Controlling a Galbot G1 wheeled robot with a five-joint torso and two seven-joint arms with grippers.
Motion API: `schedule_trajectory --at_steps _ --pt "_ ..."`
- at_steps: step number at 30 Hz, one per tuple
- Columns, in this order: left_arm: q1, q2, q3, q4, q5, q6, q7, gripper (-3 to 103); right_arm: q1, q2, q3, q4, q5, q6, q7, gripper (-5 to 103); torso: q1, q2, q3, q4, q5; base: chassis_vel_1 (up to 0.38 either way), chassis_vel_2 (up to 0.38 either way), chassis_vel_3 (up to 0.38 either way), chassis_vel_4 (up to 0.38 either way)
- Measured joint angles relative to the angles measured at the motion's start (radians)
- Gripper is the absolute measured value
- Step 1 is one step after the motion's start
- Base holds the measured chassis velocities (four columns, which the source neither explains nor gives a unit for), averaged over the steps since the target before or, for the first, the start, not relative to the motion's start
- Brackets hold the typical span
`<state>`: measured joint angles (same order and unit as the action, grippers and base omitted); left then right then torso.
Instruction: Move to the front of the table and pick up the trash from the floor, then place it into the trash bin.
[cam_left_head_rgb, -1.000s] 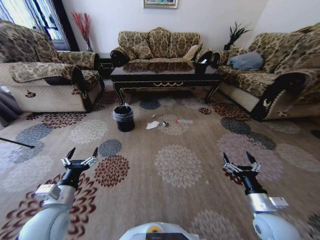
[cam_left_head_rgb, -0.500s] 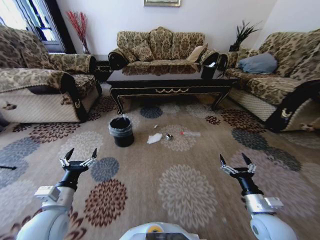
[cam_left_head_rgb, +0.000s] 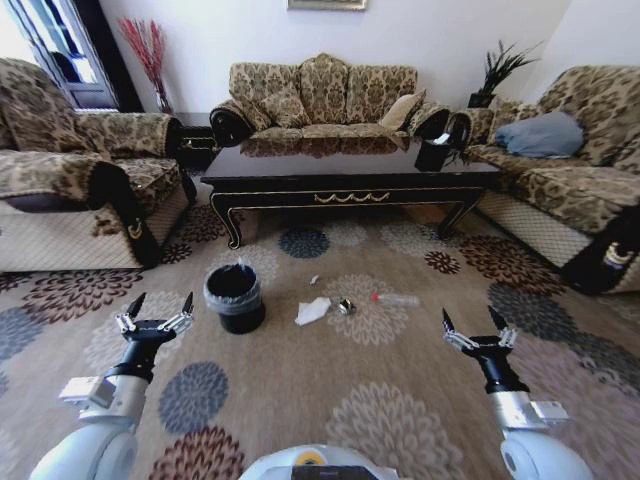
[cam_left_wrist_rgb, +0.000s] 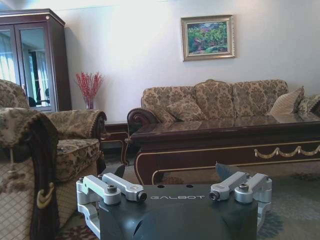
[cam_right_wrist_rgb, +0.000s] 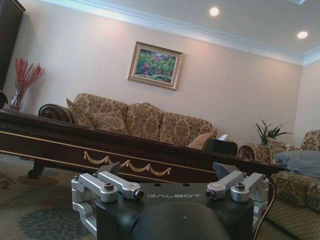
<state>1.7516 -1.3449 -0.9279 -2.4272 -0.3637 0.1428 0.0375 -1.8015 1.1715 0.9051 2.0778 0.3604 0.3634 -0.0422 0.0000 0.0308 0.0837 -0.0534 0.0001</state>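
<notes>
- Down on the flower-patterned carpet (cam_left_head_rgb: 400, 400), the trash lies in a loose row in front of the coffee table: a crumpled white tissue (cam_left_head_rgb: 311, 311), a shiny crumpled wrapper (cam_left_head_rgb: 344, 306) just beside it, a clear red-capped bottle (cam_left_head_rgb: 395, 298) lying on its side a little farther toward the robot's right, and a tiny white scrap (cam_left_head_rgb: 314, 280) nearer the table.
- The trash bin (cam_left_head_rgb: 234, 296), a round black bucket lined with a thin plastic bag, stands upright on the carpet near the tissue, on the robot's left of it, apart from every piece.
- The table (cam_left_head_rgb: 340, 175) sits beyond the trash, long, low, dark and glossy, with gold scroll trim on its apron and curved legs; a small black box (cam_left_head_rgb: 433, 154) rests on its top toward the right end.
- The left gripper (cam_left_head_rgb: 155, 316) hovers above the carpet at the lower left of the head view, its fingers spread apart and holding nothing.
- The right gripper (cam_left_head_rgb: 478, 332) hovers at the lower right, well apart from the bottle, its fingers likewise spread and empty.
- Patterned sofas ring the table: one behind it (cam_left_head_rgb: 325, 95), one on the left (cam_left_head_rgb: 70, 180) and one on the right (cam_left_head_rgb: 570, 170) bearing a grey cushion (cam_left_head_rgb: 545, 134).
- A framed painting (cam_left_wrist_rgb: 207, 37) hangs on the wall above the far sofa.
</notes>
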Motion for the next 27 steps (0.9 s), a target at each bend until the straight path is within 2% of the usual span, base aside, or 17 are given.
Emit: schedule_trajectory --at_steps 10,14,20,27 --pt "0.005 -0.002 0.0 0.007 0.02 -0.001 0.001 100 0.013 0.006 -0.003 -0.02 -0.02 0.019 -0.009 100 0.0 0.0 0.0 0.0 -0.0002 -0.35 0.345 0.344 -0.348" --pt "0.005 -0.003 0.001 0.01 0.023 -0.001 0.001 100 0.021 0.006 -0.005 -0.027 -0.024 0.035 -0.007 100 0.0 0.0 0.001 0.0001 -0.0005 -0.255 0.222 0.195 -0.227" --pt "0.008 -0.004 0.009 0.017 0.04 0.007 0.001 100 0.023 0.007 -0.005 -0.035 -0.033 0.037 0.003 100 0.0 0.001 0.0 0.0002 -0.0002 -0.055 0.074 0.05 -0.04" --pt "-0.006 0.039 0.015 0.07 0.107 0.067 -0.011 100 0.024 0.008 -0.007 -0.039 -0.038 0.038 0.004 100 0.0 0.001 0.0 -0.0001 0.0 0.034 -0.048 -0.029 0.04"
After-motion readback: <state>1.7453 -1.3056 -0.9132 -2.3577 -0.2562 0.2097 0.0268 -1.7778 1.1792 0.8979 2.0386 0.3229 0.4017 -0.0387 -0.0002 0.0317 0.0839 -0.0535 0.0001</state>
